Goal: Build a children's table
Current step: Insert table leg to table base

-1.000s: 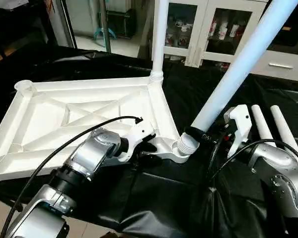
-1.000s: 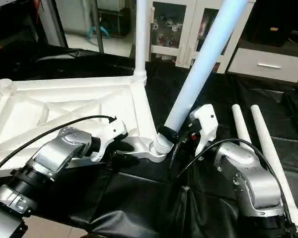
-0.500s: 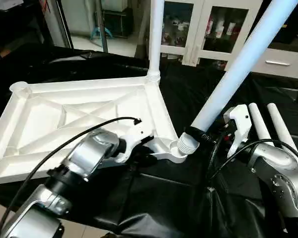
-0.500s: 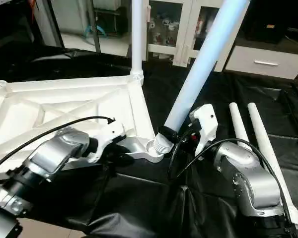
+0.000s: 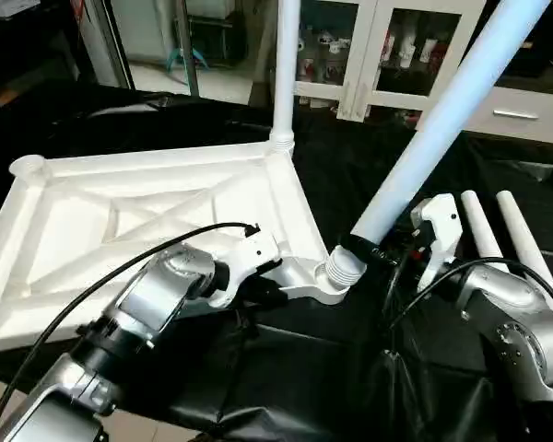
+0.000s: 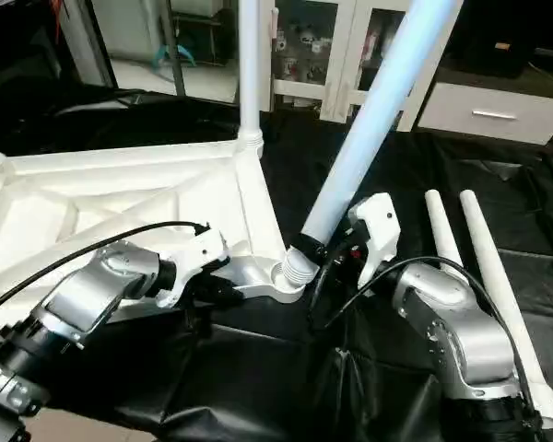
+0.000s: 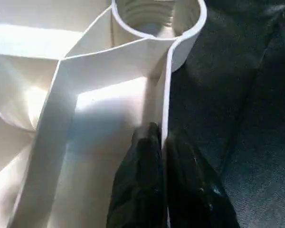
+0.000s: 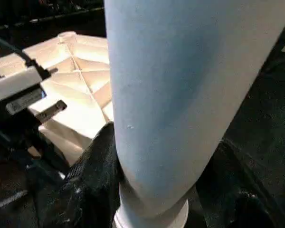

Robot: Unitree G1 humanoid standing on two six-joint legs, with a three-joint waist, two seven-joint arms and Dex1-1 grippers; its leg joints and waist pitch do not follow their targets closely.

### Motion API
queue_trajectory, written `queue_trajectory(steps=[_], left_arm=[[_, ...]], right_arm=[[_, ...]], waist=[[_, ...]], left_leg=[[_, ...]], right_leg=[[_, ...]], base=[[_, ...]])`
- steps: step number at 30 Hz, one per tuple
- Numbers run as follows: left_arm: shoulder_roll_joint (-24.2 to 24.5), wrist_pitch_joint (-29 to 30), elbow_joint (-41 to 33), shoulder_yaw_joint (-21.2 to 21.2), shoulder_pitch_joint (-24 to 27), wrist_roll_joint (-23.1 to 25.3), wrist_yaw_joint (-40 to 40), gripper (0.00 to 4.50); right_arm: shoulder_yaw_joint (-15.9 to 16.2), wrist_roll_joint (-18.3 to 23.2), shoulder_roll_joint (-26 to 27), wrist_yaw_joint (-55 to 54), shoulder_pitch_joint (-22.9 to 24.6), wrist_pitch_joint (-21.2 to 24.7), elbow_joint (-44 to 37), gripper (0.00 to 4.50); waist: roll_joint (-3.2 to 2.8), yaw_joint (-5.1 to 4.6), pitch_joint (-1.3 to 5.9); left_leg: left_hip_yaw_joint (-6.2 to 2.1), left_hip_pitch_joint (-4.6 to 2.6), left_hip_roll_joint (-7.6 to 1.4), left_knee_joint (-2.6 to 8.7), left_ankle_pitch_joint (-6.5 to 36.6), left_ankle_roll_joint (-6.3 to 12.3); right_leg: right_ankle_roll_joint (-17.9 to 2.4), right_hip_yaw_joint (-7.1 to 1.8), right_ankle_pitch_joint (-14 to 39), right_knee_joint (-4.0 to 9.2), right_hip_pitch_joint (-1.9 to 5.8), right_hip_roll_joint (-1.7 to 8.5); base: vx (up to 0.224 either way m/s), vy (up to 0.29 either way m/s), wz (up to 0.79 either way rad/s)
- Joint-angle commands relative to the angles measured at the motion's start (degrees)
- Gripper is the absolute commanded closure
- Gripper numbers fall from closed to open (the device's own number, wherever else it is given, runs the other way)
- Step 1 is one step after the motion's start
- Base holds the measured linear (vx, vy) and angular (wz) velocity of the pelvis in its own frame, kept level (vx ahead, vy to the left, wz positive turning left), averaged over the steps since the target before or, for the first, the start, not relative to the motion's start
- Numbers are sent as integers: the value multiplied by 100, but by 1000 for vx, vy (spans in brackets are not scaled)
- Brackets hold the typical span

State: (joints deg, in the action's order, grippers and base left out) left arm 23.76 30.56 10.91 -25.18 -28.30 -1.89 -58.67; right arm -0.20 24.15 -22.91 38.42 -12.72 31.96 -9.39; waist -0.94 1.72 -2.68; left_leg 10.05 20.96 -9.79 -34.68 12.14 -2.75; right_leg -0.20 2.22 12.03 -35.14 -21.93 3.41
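Jaws of the left gripper [image 7: 161, 135] pinch the rim wall of the panel [image 5: 120, 221], one finger inside it and one outside. Those of the right gripper [image 5: 369, 249] clasp the tilted leg [image 5: 442, 120] just above its threaded end.

The panel lies ribs-up on the left half of the black tabletop [image 5: 286, 368]. One leg [image 5: 286, 64] stands upright in the panel's far corner. Two spare legs [image 5: 484, 230] lie side by side near the tabletop's right edge.

The step in hand looks like fitting the second leg. Its tip sits at the near socket [image 5: 336, 272], but it leans well off upright. Next, the right arm should bring the leg upright over the socket and then turn it in. The left grip should hold the panel steady meanwhile.
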Motion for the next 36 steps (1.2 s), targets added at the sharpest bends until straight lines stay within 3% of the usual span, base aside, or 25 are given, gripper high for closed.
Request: queue_trajectory(steps=[1, 3, 6, 7, 8, 9, 17, 26, 36], left_arm=[[-29, -127, -51, 23, 359, -261, -166, 450], [-10, -148, -264, 34, 544, -327, -170, 450], [-26, -120, -406, 96, 640, -360, -81, 450], [-32, -108, -439, 106, 662, -358, -63, 450], [-37, -105, -460, 111, 679, -353, -50, 450], [-47, -149, -463, 114, 701, -326, -18, 450], [-103, -258, -498, 203, 759, -256, 103, 450], [-101, -315, -422, 214, 722, -217, 145, 450], [-159, -366, -305, 235, 634, -166, 219, 450]], right_arm=[[28, 46, 18, -68, -130, 119, 26, 267], [104, 76, 7, -33, -247, 314, 88, 267], [256, 68, -151, 167, -419, 539, 160, 267], [306, 50, -205, 238, -458, 590, 187, 267], [343, 37, -244, 291, -484, 629, 208, 267], [428, 24, -323, 399, -510, 704, 228, 267], [791, -78, -596, 615, -660, 1062, 240, 267], [853, 36, -596, 733, -771, 1233, 182, 267], [972, 84, -845, 946, -711, 1462, -28, 267]], waist=[[54, 41, 322], [38, 43, 327], [69, 61, 316], [106, 51, 312], [69, 68, 313], [104, 53, 316], [133, 53, 311], [153, 63, 327], [206, 62, 305]], left_leg=[[-122, -34, -327, 417, 331, 344], [-117, -35, -333, 420, 292, 389], [-95, -47, -327, 418, 383, 403], [-96, -39, -329, 422, 401, 394], [-100, -48, -333, 423, 398, 372], [-102, -42, -330, 424, 390, 370], [-89, -42, -318, 416, 364, 408], [-90, -43, -322, 411, 300, 415], [-91, -50, -329, 426, 497, 302]], right_leg=[[-1541, -263, -29, 331, 273, 482], [-1539, -261, 30, 334, 281, 486], [-1425, -262, 430, 365, 254, 477], [-1400, -258, 499, 364, 261, 472], [-1356, -261, 588, 369, 251, 482], [-1326, -255, 615, 366, 255, 472], [-1243, -258, 776, 386, 233, 475], [-1233, -261, 696, 367, 233, 480], [-1097, -266, 1141, 411, 214, 488]], base=[[0, 0, 0], [0, 0, 0], [0, 0, 0], [0, 0, 0], [0, 0, 0], [0, 0, 0], [0, 0, 0], [0, 0, 0], [0, 0, 0]])
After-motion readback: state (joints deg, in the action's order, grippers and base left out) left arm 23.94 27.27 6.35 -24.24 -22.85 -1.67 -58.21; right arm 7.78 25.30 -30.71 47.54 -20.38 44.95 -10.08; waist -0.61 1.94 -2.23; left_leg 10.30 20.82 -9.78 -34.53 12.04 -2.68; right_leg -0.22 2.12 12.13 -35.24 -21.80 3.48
